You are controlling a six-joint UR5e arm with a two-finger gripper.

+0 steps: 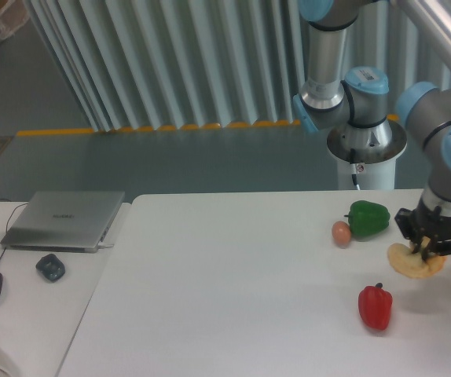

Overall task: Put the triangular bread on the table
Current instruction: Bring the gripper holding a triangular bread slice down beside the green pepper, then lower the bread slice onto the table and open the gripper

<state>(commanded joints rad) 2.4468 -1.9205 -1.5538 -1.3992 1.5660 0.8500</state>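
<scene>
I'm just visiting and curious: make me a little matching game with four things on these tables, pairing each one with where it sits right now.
Things:
1. bread
2. egg
3. red pepper
4. laptop

Places:
A. closed, on the side desk at the left
B. alone, nearest the camera on the white table
C. right beside the green pepper
D. under the tool, in its grip

Pairs: 1-D, 2-C, 3-B, 4-A

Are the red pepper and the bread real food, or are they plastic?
The red pepper looks like glossy plastic: its color is very even, with a slight sheen. The triangular bread in the gripper looks matte and pale tan; real or foam, I cannot tell.
</scene>
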